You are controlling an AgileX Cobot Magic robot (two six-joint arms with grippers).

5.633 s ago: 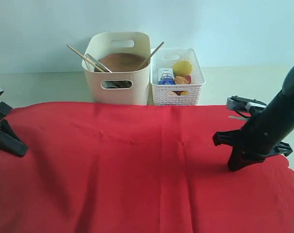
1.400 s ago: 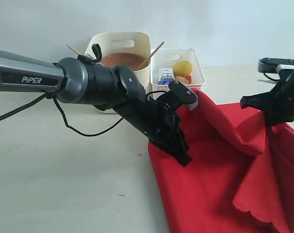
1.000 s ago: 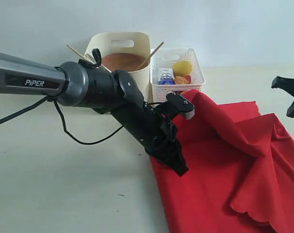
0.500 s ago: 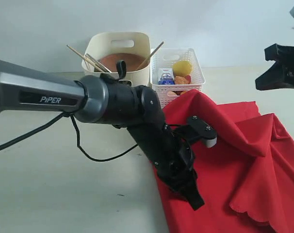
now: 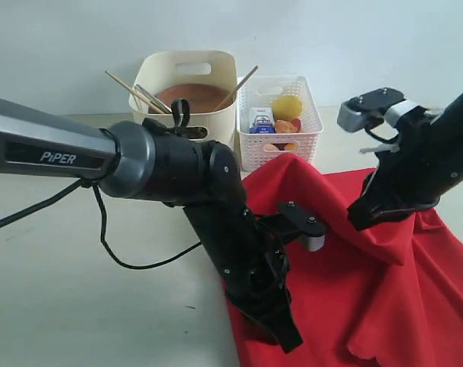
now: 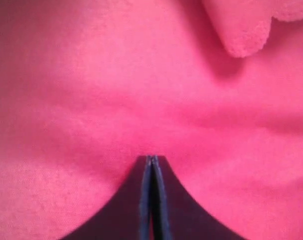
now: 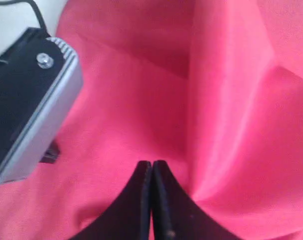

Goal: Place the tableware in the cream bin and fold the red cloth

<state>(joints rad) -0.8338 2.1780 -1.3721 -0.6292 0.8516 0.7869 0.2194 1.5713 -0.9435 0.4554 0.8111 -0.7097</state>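
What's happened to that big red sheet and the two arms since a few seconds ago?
The red cloth, flat across the table then, now lies folded over, bunched on the right. The left gripper swung across and came down, shut, near the cloth's left edge. The right gripper let go, lifted away, then came back, shut, above the cloth. The cream bin and white basket stayed put.

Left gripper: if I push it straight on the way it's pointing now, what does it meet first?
The red cloth. The left gripper, jaws shut, points straight at the fabric, which fills the left wrist view just beyond its tips. Whether the tips already touch it cannot be told from these views.
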